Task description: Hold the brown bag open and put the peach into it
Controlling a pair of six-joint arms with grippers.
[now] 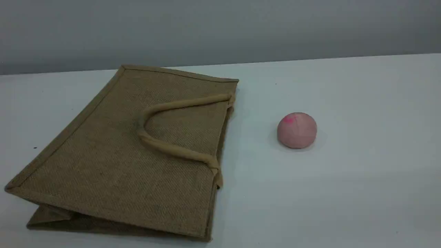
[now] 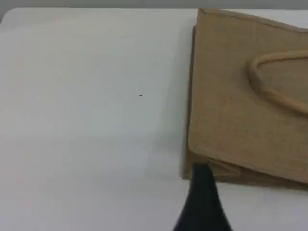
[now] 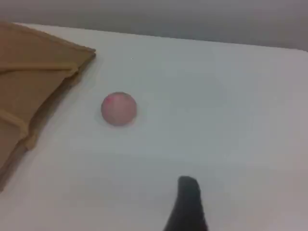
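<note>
The brown bag (image 1: 113, 155) lies flat on its side on the left half of the white table, its mouth edge toward the right and a loop handle (image 1: 165, 146) resting on top. The peach (image 1: 297, 130) sits alone on the table to the right of the bag. Neither arm appears in the scene view. In the left wrist view one dark fingertip (image 2: 202, 192) hangs above the bag (image 2: 231, 110) near a corner, touching nothing. The right wrist view shows a dark fingertip (image 3: 187, 202) well short of the peach (image 3: 119, 109), with the bag (image 3: 29, 82) at left. Both grippers are open and hold nothing.
The white table (image 1: 344, 193) ends at a grey wall (image 1: 220, 31) behind. A gap of bare table separates the bag's mouth edge from the peach. Nothing else stands on the surface.
</note>
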